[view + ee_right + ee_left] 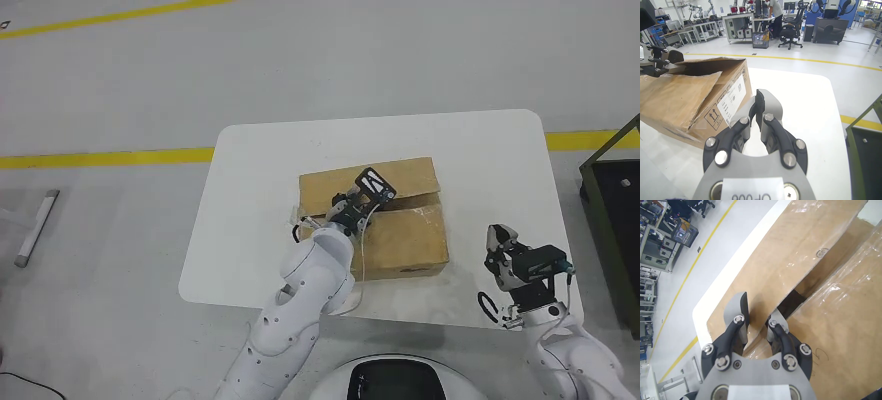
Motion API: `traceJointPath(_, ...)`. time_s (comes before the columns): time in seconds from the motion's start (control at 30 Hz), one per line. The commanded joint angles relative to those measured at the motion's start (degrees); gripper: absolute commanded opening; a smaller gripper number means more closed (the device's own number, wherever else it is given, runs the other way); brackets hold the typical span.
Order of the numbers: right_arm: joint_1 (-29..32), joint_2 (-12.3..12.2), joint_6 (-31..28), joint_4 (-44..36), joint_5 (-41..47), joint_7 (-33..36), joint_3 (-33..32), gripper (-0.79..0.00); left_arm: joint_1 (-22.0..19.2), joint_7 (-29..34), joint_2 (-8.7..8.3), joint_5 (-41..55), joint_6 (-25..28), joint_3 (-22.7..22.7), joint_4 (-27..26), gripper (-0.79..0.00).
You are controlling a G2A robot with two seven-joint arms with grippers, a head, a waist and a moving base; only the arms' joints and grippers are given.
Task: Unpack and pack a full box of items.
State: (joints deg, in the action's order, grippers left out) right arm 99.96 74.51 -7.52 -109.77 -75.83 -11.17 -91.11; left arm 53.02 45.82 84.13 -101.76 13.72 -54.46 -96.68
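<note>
The cardboard box [410, 240] stood near the middle of the white table [260, 200], with its long side across the robot's front. Its two top flaps were parted along the centre seam, showing a dark gap.

The left gripper [760, 306] was over the box top at that seam. It pinched the free edge of the far flap [791, 237], with one finger [745, 309] on the flap's upper face and the other [776, 321] below it in the gap. In the right wrist view this flap [715, 60] was raised at a slant above the box opening.

The near flap [838, 313] lay lower. It was covered with clear tape [848, 289], and its end was creased and ragged. A white shipping label [732, 98] was on the box's end wall, facing the right arm.

The right gripper [757, 98] was above bare table at the near right corner, well apart from the box. Its fingers were pressed together with nothing between them.

A green metal frame [610, 200] stood on the floor just beside the table's right edge.
</note>
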Motion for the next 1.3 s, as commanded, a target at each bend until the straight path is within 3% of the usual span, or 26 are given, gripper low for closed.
traceJointPath(0.0,0.07,0.0,0.18,-0.29,0.08,0.01,-0.05,-0.785,0.57,-0.23,-0.01,0.71,0.44,-0.3,-0.83,-0.785)
traceJointPath(0.3,0.88,-0.07,1.36,-3.59,2.01,-0.4,-2.44,-0.785,3.17,0.73,-0.23,1.2,2.1,-1.74,-5.45,-0.785)
traceJointPath(0.33,1.03,-0.09,1.42,-4.01,2.22,-0.38,-2.92,-0.785,3.38,0.83,-0.23,1.56,2.37,-1.82,-5.92,-0.745)
traceJointPath(0.37,1.13,-0.12,1.3,-4.24,2.38,-0.26,-3.35,-0.785,3.47,1.03,-0.24,1.77,2.72,-1.91,-6.24,-0.56)
traceJointPath(0.4,1.14,-0.16,1.21,-4.49,2.57,-0.24,-3.8,-0.785,3.32,1.17,-0.22,1.64,2.66,-2.04,-6.45,0.0)
traceJointPath(0.67,0.84,-0.29,0.87,-4.46,3.07,-0.05,-5.58,-0.785,-2.42,-2.03,0.87,-0.4,-0.47,-0.22,-2.54,0.0)
traceJointPath(0.97,1.46,-0.28,1.2,-4.68,3.42,-0.37,-6.33,-0.785,-13.3,-7.11,3.84,-1.68,-10.5,3.85,10.44,0.0)
traceJointPath(1.27,2.68,-0.2,1.78,-5.36,3.52,-0.64,-6.55,-0.785,-19.78,-8.55,7.26,-0.14,-19.54,7.57,24.78,0.0)
